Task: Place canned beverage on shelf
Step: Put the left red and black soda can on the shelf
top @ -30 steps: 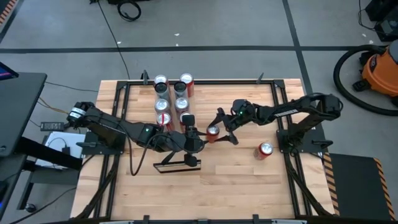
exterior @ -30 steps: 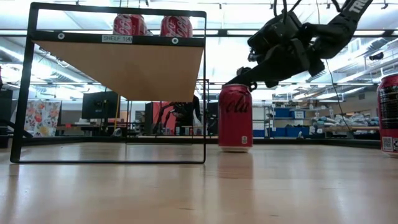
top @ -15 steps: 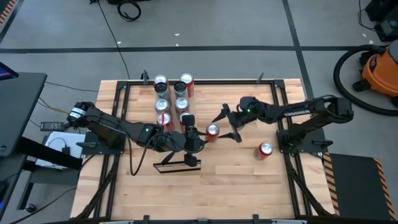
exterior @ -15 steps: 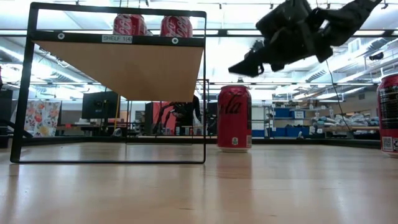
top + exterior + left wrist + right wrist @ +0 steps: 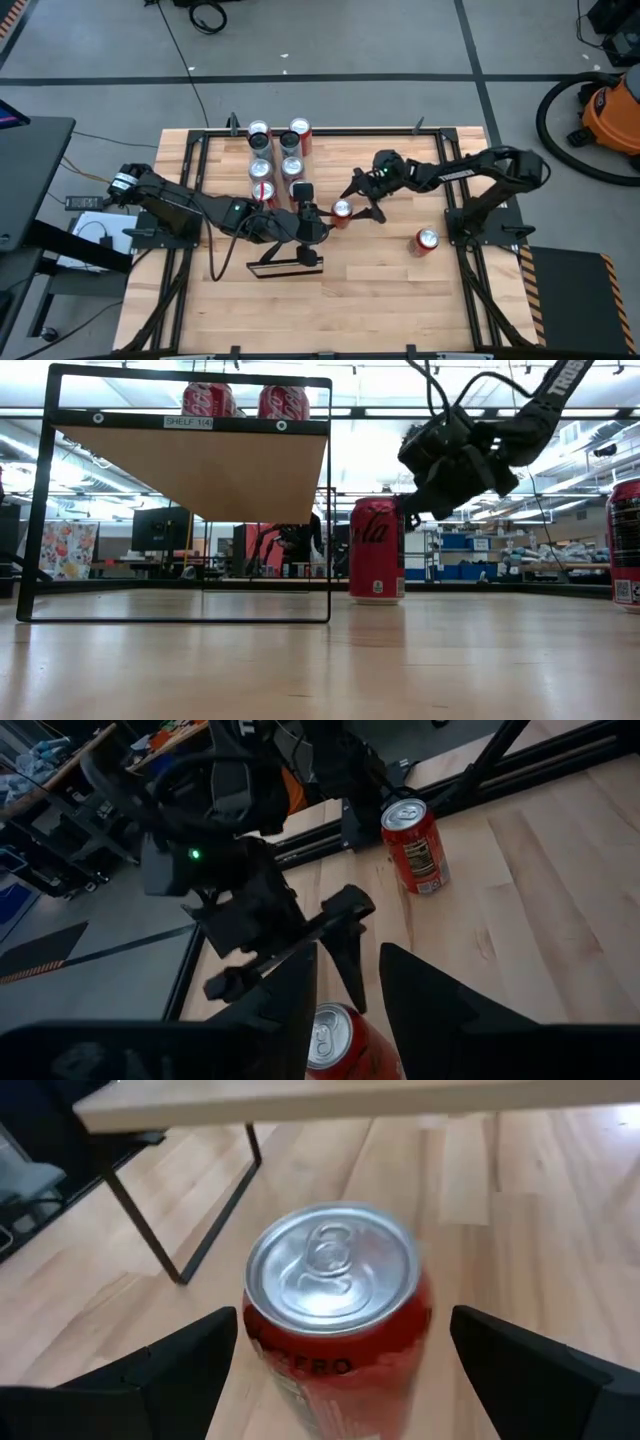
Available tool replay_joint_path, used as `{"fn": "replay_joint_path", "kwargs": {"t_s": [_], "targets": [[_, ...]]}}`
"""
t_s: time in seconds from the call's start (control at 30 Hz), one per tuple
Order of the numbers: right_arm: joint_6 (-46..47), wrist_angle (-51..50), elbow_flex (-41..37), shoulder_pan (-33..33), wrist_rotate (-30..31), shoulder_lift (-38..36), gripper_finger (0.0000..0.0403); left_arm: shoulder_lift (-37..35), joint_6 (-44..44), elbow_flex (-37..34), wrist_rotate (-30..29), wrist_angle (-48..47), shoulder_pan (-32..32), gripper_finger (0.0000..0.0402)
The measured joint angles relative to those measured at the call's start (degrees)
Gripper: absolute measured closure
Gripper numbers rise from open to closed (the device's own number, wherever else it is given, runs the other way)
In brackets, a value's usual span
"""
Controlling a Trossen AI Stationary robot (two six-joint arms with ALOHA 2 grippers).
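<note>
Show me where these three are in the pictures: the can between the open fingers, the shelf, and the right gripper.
can (image 5: 335,1270), right wrist view: the silver lid.
shelf (image 5: 205,470), low view: the pale wooden underside of the board.
right gripper (image 5: 359,200), high view: midway between its spread fingertips, beside the can.

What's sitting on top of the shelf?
The high view shows six cans on the shelf. The low view shows only two red cans up there; the shelf's front rail hides their bottoms and the others.
</note>
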Motion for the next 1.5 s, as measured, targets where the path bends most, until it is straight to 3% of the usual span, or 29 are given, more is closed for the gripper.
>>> {"fn": "replay_joint_path", "kwargs": {"t_s": [0.2,0.5,0.73,1.0,1.23,1.4,1.5], "targets": [[-0.8,6.6,0.0,2.7,0.2,5.1,0.0025,0.0,0.0,0.0,0.0,0.0,0.0,0.0281],[3.3,13.5,0.1,8.3,7.6,12.1,0.0025,0.0,0.0,0.0,0.0,-0.1,0.0,0.0281],[7.7,13.0,0.1,11.2,15.1,13.1,0.0031,0.0,2.9,0.0,-2.4,1.1,-1.1,0.0281],[7.8,9.9,0.1,12.5,18.6,10.8,0.0083,-0.1,6.3,0.0,-8.8,2.0,-4.0,0.0281],[10.2,7.1,0.1,12.7,18.2,9.1,0.0077,-0.2,8.1,0.0,-13.1,1.8,-6.3,0.0281],[10.9,-5.4,2.0,13.2,17.7,1.2,0.0076,-1.0,10.1,0.0,-13.1,3.2,-9.5,0.0281],[10.5,-12.3,4.4,15.1,19.5,-5.3,0.0076,-1.7,11.1,0.0,-16.5,3.2,-10.4,0.0281]]}}
